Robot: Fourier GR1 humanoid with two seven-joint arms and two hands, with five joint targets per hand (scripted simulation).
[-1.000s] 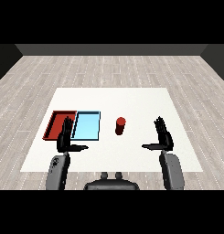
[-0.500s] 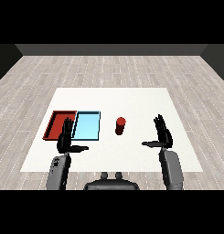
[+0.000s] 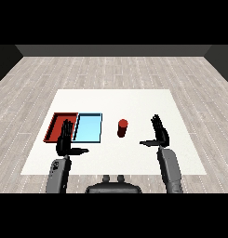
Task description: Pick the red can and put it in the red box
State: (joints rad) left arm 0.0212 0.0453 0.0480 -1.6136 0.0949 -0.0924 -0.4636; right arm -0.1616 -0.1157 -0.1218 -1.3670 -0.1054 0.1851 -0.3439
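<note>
Two hands are seen above the white table point(image 3: 134, 100), and neither holds anything: the right hand point(image 3: 160, 135) is spread wide, fingers straight and thumb stuck out toward the middle, and the left hand point(image 3: 66, 142) is likewise flat and wide, thumb pointing inward. The red can point(image 3: 123, 128) stands upright on the table near its centre, well apart from both hands; it lies at about nine o'clock from the right hand and at about two o'clock from the left. Just beside the can, at its nine o'clock, the light blue tray point(image 3: 89, 128) is found, and touching that tray's far side, again at nine o'clock, the red tray point(image 3: 59, 125), partly covered in view by the left hand's fingers. The step in hand is judged to be the reach for the can, already begun by the right hand. It is probably best done by the right hand, since that side of the can is unobstructed: the hand should be kept wide, brought in sideways at the can's mid-height, and curled round it only once the can sits between thumb and fingers. A brush from the fingertips could tip the upright can, so a level approach is advised. The carry must then pass over the blue tray to reach the red one.
</note>
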